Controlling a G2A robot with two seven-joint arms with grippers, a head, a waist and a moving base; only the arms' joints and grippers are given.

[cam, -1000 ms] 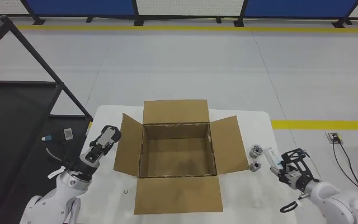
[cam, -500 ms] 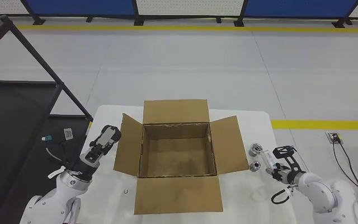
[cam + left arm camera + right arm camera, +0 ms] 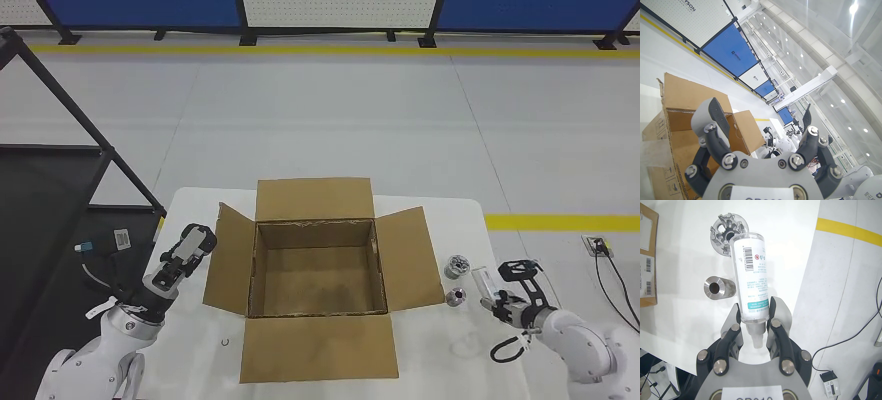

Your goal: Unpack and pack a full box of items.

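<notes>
Hub [image 3: 719, 240] partly behind bottle [image 3: 751, 275], R gripper [image 3: 755, 308]

An open brown cardboard box [image 3: 318, 280] is sitting on the worktop [image 3: 440, 215]; right of it, a toothed grey metal disc [image 3: 458, 266] is lying behind a steel cylinder [image 3: 455, 296], with a clear labelled bottle [image 3: 751, 279] just beside both.

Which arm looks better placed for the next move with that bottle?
The right, probably: the right gripper is shut on the clear white-labelled plastic bottle, beside the grey toothed metal disc and grey metal cylinder. The left gripper is open, empty, beside the open brown cardboard box.
</notes>
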